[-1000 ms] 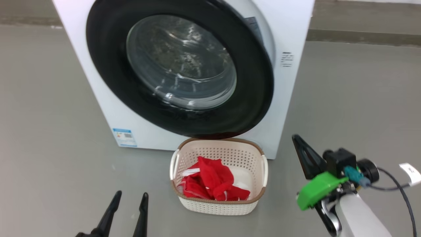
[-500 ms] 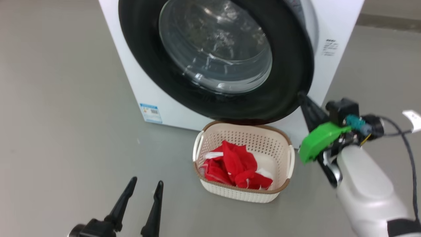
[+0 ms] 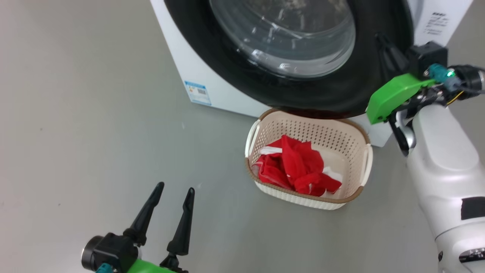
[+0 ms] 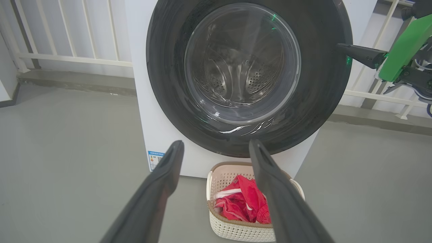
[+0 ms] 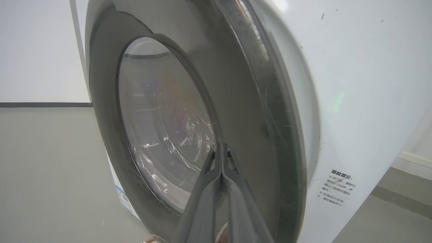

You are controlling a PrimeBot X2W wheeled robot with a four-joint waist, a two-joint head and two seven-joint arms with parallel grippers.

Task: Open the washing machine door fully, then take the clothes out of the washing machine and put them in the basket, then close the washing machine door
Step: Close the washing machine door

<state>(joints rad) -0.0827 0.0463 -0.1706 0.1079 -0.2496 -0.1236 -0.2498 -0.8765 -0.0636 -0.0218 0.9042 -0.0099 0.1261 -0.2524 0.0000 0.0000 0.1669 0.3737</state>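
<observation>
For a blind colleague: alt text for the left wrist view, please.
Long dark fingers of the open left gripper frame a white front-loading washing machine, its round black-rimmed glass door covering the drum. Below, a small cream perforated plastic basket holds bright red clothes; the shut right gripper points at the door's rim.

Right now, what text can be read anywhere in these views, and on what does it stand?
"温馨提示:" is the heading of the white sticker on the washer front, right of the door.
The sticker's smaller lines below the heading are too small to read.
The blue label low on the washer front is too small to read.
Nothing else is legible.
</observation>
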